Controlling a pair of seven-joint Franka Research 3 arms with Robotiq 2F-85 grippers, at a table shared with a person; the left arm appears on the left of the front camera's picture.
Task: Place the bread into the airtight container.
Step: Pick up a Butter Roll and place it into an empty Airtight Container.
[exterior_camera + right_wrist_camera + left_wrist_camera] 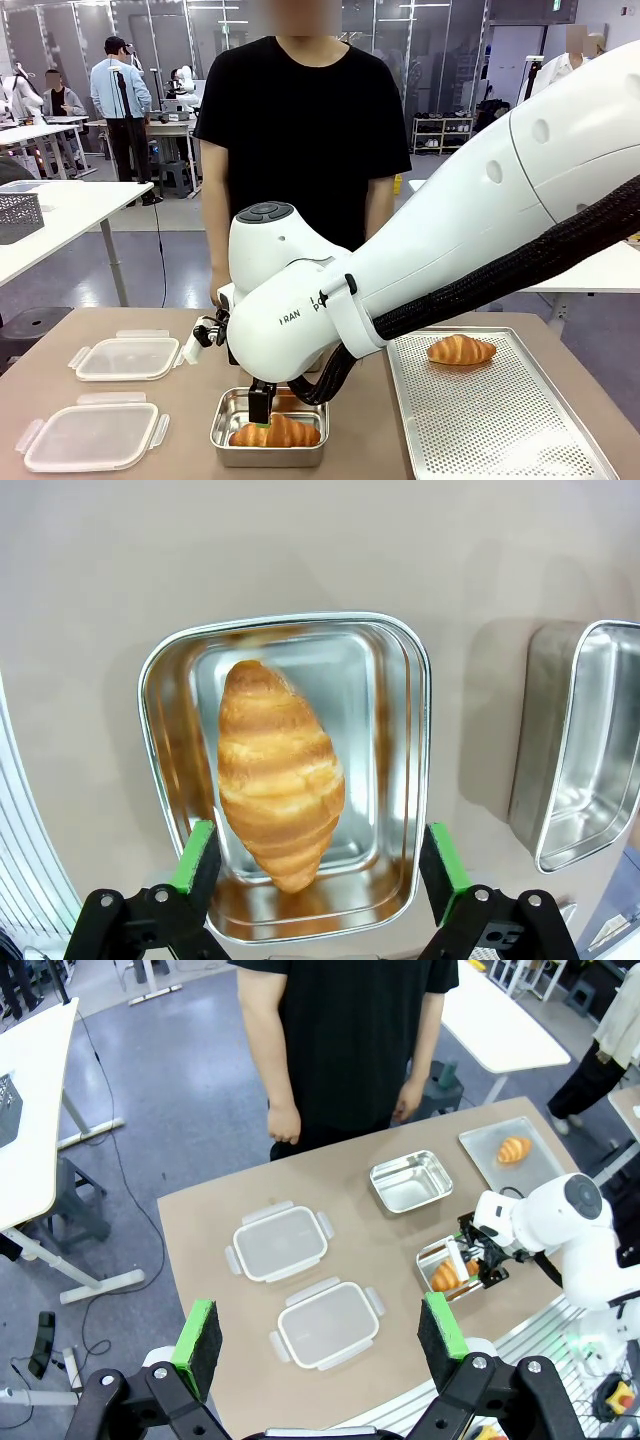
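Note:
A golden croissant, the bread (280, 775), lies lengthwise in an open steel airtight container (420, 730). My right gripper (318, 858) hangs open just above it, its green pads to either side of the bread's near end and touching nothing. From the front, the bread (280, 433) rests in the container (222, 422) under the right gripper (264, 418). A second croissant (461, 349) sits on the perforated tray (500, 420). High over the table, my left gripper (320, 1330) is open and holds nothing.
Two clear lids (127, 358) (92, 437) lie at the table's left. A second, empty steel container (411, 1181) stands beyond the filled one. A person (300, 130) stands at the far side with hands down. My right arm (480, 230) crosses the table's middle.

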